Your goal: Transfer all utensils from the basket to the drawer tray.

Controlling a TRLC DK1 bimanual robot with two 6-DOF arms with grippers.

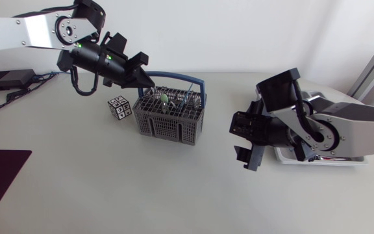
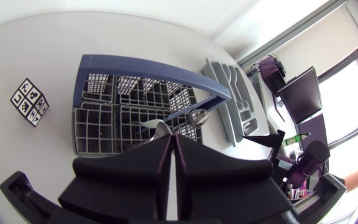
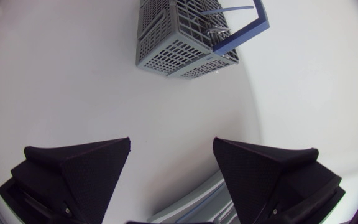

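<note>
several utensils (image 1: pixel 174 101) are kept in the grey basket (image 1: pixel 167 125). the left gripper (image 1: pixel 151 83) is held closed above them, any grip unclear. the right gripper (image 3: pixel 171 143) is spread wide, nothing held.

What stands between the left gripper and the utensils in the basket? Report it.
Nothing visible. The left gripper hangs over the open basket, utensils right below; the blue handle arches ahead of it, not beneath.
</note>
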